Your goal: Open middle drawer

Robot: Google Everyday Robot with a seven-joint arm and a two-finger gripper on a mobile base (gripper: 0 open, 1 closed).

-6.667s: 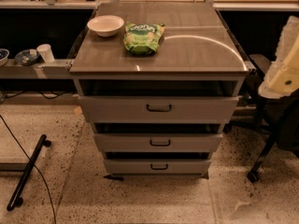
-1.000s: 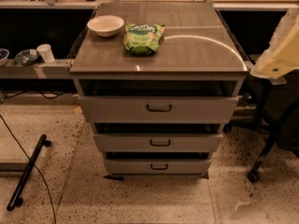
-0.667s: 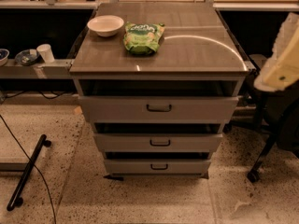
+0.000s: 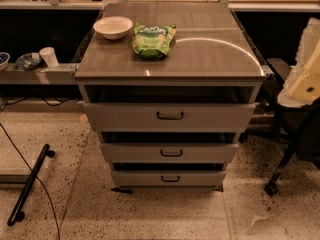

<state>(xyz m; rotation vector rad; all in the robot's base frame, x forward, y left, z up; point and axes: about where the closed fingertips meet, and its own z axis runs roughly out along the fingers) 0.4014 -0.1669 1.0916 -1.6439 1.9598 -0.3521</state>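
Speckled stone floor fills the near ground, and a black bar lies on it at 8 o'clock. Behind it a grey cabinet is seen with three light-grey drawer fronts stacked. The middle drawer sits just below the picture's centre, towards 6 o'clock, between the bottom drawer and the top drawer. Its small black handle is untouched. On the cabinet top, towards 12 o'clock, a green snack bag and a white bowl are set.

The cream gripper is found at 2 o'clock, at the right edge, well apart from the handle. Whether it is spread or closed cannot be told.

The reach is judged not yet begun. Because three like handles are stacked closely, the wrong one could be caught. The cabinet could also be dragged by a crooked pull.
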